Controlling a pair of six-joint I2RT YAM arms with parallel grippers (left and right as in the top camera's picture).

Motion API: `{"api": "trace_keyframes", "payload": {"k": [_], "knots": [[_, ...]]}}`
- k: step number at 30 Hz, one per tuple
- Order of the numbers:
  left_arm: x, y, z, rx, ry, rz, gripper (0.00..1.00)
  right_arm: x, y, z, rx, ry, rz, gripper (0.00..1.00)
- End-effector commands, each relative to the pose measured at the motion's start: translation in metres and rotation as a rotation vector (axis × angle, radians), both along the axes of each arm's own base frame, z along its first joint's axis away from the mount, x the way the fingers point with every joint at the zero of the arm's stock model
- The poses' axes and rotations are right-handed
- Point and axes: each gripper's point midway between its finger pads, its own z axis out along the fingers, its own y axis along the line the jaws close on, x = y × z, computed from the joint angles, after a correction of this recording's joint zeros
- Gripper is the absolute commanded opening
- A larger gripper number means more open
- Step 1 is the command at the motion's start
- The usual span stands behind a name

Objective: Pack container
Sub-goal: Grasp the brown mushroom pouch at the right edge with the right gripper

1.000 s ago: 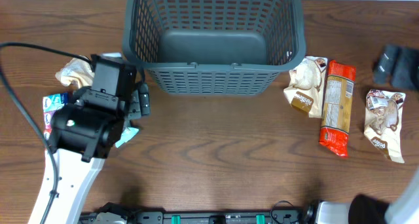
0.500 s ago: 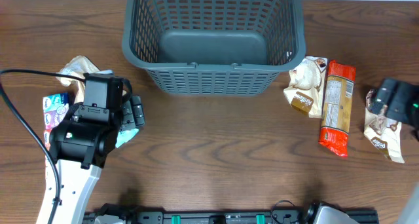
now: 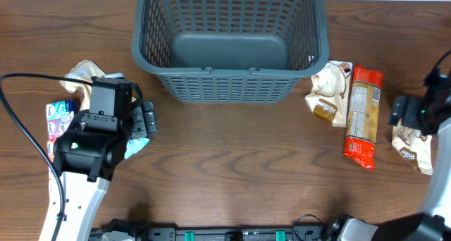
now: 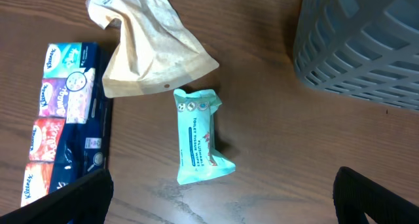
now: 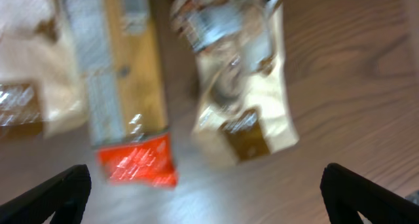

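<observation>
Dark wood-grain tabletop (image 3: pixel 232 170) runs under both my arms, and the large dark grey slotted plastic basket (image 3: pixel 229 86) stands at its far middle. My left gripper (image 3: pixel 149 119), jaws spread wide and holding nothing, hangs near the basket's left front corner, over a mint-green wipes packet (image 4: pixel 200 135). My right gripper (image 3: pixel 404 113), equally wide apart, is well off to the basket's right, above a beige snack pouch (image 3: pixel 416 146).

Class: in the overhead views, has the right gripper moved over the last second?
Yes. The right gripper has shifted toward the table's near edge: from beside the red pack's far end to beside its middle.
</observation>
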Motion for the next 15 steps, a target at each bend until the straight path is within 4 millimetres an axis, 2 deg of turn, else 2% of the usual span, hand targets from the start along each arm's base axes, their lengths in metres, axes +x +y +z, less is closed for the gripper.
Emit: {"api": "trace_keyframes", "payload": {"k": [1,5,9,11,15], "knots": [[0.000,0.001,0.001,0.004,0.000,-0.008,0.97,-0.003,-0.030,-0.012,-0.018,0.022,-0.016,0.99],[0.000,0.001,0.001,0.004,0.000,-0.008,0.97,0.006,-0.042,-0.041,0.097,-0.003,0.002,0.98],[0.000,0.001,0.001,0.005,0.000,-0.008,0.97,0.006,-0.055,-0.074,0.151,0.046,-0.031,0.96],[0.000,0.001,0.001,0.005,0.001,-0.008,0.97,0.005,-0.060,-0.088,0.164,0.075,-0.043,0.99],[-0.001,0.001,0.001,0.005,0.003,-0.007,0.97,0.006,-0.071,-0.104,0.144,0.106,-0.044,0.99]]}}
